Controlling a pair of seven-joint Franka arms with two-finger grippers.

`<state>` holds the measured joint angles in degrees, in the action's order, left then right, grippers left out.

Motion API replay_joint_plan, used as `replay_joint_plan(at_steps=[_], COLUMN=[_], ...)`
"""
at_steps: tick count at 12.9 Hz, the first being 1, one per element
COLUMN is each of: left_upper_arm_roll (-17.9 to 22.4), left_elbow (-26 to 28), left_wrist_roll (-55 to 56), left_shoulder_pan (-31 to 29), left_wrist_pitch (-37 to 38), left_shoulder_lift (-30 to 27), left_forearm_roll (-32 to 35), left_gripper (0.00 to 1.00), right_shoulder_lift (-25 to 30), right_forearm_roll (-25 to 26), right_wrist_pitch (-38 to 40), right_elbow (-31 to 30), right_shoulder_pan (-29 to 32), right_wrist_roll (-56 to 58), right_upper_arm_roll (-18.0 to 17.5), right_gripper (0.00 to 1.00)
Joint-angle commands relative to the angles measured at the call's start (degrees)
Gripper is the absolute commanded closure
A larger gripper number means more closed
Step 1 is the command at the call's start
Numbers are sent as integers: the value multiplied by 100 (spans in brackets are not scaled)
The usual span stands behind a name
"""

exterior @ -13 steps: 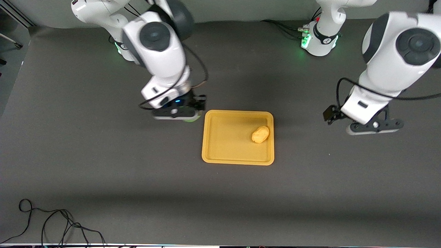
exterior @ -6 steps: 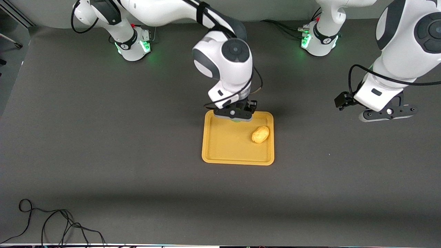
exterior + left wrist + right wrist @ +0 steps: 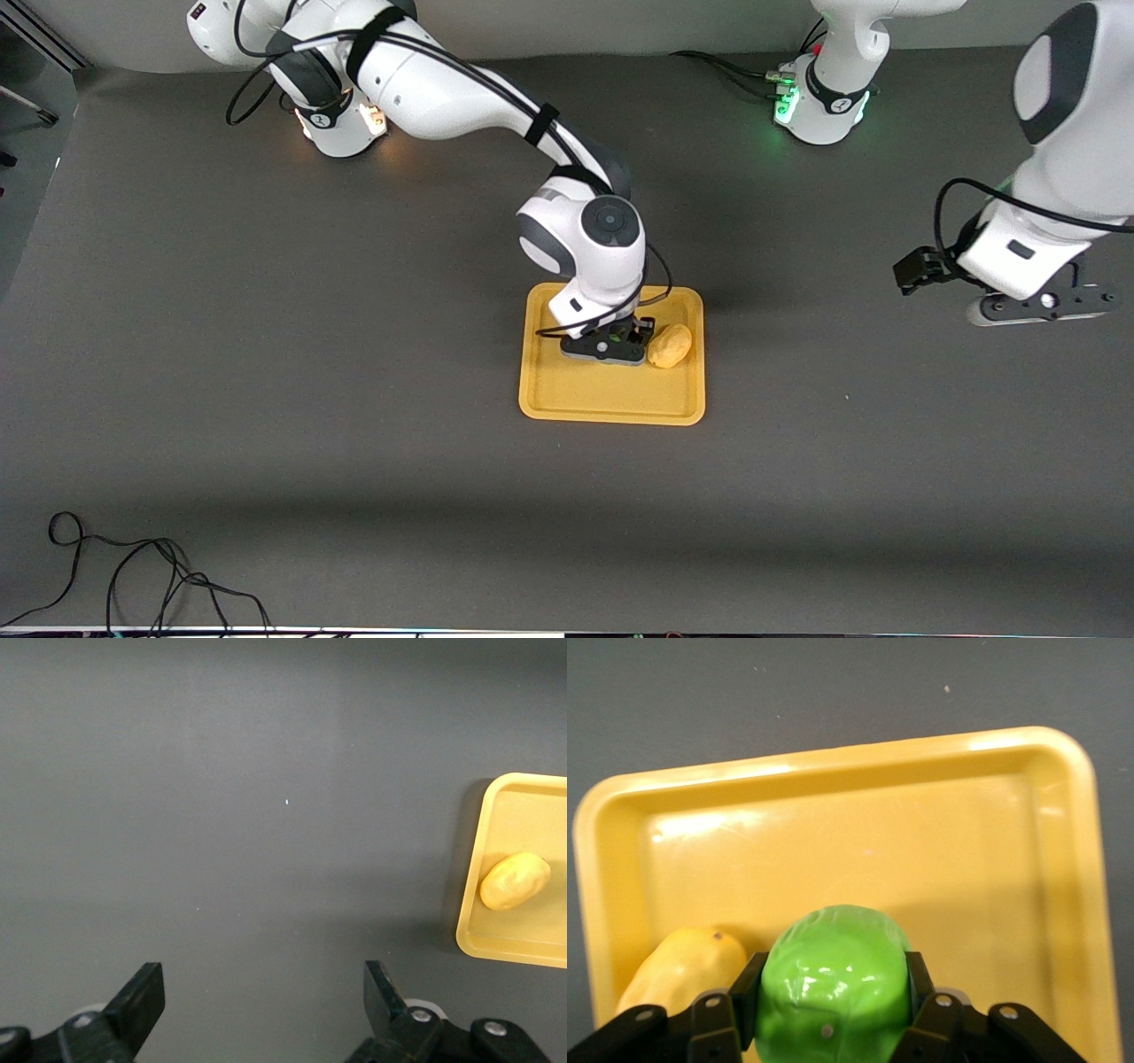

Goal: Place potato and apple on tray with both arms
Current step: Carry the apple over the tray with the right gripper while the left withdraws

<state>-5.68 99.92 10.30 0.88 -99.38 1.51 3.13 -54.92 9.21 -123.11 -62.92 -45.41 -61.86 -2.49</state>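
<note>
Your right tool point(image 3: 611, 347), clamped on the apple point(image 3: 833, 979), came from the tray's point(image 3: 611, 412) 10 o'clock corner to over it, beside the potato point(image 3: 670, 345); only lowering and release remained. Left tool point(image 3: 1032, 306) drew away open.

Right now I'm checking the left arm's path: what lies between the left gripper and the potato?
Only bare dark table and the tray rim separate the open left gripper from the potato, as the left wrist view shows.
</note>
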Motion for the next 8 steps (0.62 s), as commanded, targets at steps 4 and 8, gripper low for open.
replay_joint_plan(at_steps=[4,8], left_upper_arm_roll=[243,419], left_elbow=[-157,-751], left_wrist_roll=[-678,-1188], left_shoulder_pan=[87,96], left_wrist_pitch=[243,287], left_shoulder_lift=[-54,138], left_forearm_roll=[-137,-172], left_gripper=[0,0], right_shoulder_lift=[-10,-45], right_forearm_roll=[143,117], right_wrist_pitch=[-644,-670], right_elbow=[-564,-555], right_shoulder_pan=[-3,32], right_wrist_roll=[-89,-80], right_upper_arm_roll=[196,196], right_gripper=[51,0])
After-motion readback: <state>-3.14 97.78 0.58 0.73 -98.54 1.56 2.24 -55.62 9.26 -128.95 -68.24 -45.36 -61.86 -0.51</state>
